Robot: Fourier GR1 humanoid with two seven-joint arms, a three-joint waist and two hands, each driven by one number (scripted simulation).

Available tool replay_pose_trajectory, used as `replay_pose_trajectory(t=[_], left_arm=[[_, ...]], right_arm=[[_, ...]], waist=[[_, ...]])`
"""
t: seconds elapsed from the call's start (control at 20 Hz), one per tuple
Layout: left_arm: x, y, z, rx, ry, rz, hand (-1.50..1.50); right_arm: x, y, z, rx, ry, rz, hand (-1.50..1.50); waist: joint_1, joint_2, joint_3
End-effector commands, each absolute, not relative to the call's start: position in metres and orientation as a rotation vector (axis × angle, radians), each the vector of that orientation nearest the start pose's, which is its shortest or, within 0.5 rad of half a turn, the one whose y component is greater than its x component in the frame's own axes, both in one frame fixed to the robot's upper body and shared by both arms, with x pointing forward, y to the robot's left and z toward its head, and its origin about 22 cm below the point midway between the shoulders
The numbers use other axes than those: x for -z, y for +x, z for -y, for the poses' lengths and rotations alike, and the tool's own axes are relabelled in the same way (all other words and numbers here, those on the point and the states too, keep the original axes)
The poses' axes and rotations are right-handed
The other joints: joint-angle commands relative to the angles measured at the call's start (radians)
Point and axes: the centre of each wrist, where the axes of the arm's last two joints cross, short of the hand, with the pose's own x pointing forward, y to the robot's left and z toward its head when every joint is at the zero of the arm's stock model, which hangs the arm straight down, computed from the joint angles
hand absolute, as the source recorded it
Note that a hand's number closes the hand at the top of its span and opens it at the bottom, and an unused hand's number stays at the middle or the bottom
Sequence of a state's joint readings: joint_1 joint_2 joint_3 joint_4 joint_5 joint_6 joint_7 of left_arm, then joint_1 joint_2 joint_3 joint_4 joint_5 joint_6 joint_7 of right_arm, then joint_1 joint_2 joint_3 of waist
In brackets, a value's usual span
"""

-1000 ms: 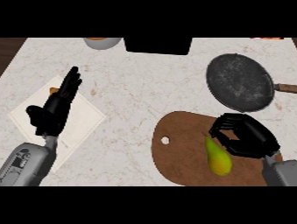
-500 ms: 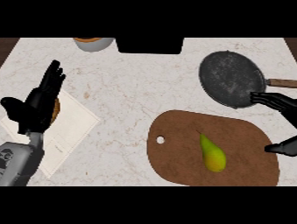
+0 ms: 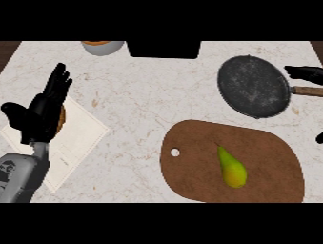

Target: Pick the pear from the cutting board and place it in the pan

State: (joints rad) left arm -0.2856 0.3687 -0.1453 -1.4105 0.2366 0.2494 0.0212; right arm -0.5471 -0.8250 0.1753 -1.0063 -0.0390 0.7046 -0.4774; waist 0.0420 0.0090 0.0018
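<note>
Pear: yellow-green pear (image 3: 230,167) lay on the brown rounded wooden cutting board (image 3: 262,147), about at the board's middle and not held by either hand.
Pear axis: long axis ran near-far, tilted slightly; narrow stem end pointed to the far left, fat end toward the robot.
Pan: dark round pan (image 3: 254,86) with a wooden handle sat just beyond the board's far right corner, with nothing in it.
Right hand: black right hand (image 3: 313,73) showed at the view's right edge, fingers stretched out over the pan handle, holding nothing; a further dark bit of it showed lower at the same edge.
Left hand: black left hand (image 3: 43,108) rested open, fingers up, over a white napkin (image 3: 79,138) at the left, well apart from the board.
Key relation: pear lay toward the robot and to the left of the right hand, well apart from it. Right hand was much the nearer of the two.
Judgement: pick not done. Next move probably needs the right hand brought back over the board and closed across the pear's fat part, crosswise to its long axis.
Other: grey bowl (image 3: 103,46) and a black box (image 3: 164,48) stood at the far edge.
</note>
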Motion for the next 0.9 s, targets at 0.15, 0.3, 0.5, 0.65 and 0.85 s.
replay_pose_trajectory(t=[0.15,0.3,0.5,0.65,0.85], left_arm=[[-0.037,0.302,-0.274,0.066,0.187,1.617,0.00],[-0.059,0.317,-0.255,0.053,0.186,1.633,0.00],[-0.068,0.303,-0.272,0.058,0.160,1.609,0.00],[-0.033,0.291,-0.257,0.044,0.203,1.605,0.00],[-0.054,0.294,-0.274,0.035,0.192,1.625,0.00]], right_arm=[[-0.181,0.387,0.354,-1.271,0.234,1.585,-1.50],[-0.164,0.399,0.338,-1.258,0.245,1.601,-1.50],[-0.160,0.394,0.325,-1.303,0.363,1.523,-1.50],[-0.147,0.390,0.309,-1.299,0.457,1.544,-1.50],[-0.176,0.388,0.301,-1.357,0.453,1.508,-1.50]], waist=[[-0.024,-0.005,-0.002],[-0.026,-0.003,-0.001],[-0.027,-0.009,-0.001],[-0.035,-0.009,-0.002],[-0.037,-0.011,-0.002]])
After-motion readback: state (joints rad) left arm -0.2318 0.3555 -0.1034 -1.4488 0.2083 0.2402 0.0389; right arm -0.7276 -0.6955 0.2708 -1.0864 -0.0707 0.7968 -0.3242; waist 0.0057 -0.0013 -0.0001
